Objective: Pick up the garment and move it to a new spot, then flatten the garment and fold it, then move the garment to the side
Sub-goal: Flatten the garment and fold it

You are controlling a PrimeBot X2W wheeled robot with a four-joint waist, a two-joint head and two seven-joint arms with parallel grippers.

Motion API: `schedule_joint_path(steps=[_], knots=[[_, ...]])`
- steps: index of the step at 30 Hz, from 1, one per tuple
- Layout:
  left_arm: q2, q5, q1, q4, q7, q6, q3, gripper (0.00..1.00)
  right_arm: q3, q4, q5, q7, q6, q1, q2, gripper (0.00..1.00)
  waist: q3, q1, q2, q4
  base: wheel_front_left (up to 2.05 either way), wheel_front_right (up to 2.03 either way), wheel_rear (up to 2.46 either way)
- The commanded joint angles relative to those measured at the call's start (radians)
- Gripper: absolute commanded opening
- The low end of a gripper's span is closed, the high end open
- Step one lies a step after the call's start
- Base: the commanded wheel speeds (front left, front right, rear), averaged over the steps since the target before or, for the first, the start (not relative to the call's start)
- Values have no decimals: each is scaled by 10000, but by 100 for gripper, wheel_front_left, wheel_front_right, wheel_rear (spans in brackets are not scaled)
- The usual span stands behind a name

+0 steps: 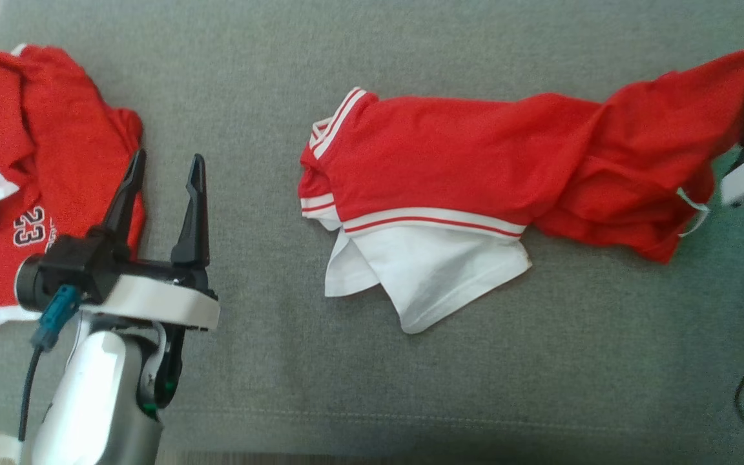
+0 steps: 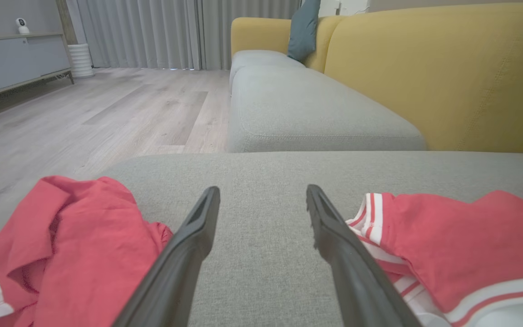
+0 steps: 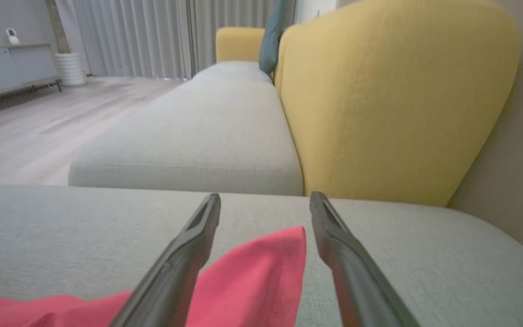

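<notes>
Pincers wide: left pincer [image 1: 168,157] empty over cushion [image 1: 249,97], right pincer [image 3: 266,195] astride garment [image 1: 475,155] corner.

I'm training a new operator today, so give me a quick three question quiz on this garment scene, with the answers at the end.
1. True or false: the left gripper is open, with bare grey cushion between its fingers.
2. What lies between the fingers of the right gripper? A. red cloth of the stretched garment. B. a white sleeve. C. nothing.
3. Which number is printed on the crumpled garment at the robot's left?
Key: 1 true; 2 A; 3 the number 23.
</notes>
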Motion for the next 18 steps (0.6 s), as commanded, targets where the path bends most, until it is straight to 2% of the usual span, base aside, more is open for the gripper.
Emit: schedule_joint_path(steps=[1, 4, 11, 18], knots=[[124, 123, -7, -280, -89, -9, 463, 100, 200, -732, -152, -322, -7, 462, 242, 100, -317, 0, 0, -128, 0, 0, 0], [117, 177, 165, -296, -89, 17, 519, 100, 340, -1347, -244, -487, -7, 966, 529, 100, -525, 0, 0, -218, 0, 0, 0], [108, 302, 785, -358, -89, 85, 614, 100, 925, -3555, -148, -376, -7, 3251, 1536, 100, -1224, 0, 0, -392, 0, 0, 0], [110, 310, 1207, -425, -89, 191, 695, 100, 1393, -4656, 190, -6, -7, 4933, 1846, 100, -1612, 0, 0, -485, 0, 0, 0]])
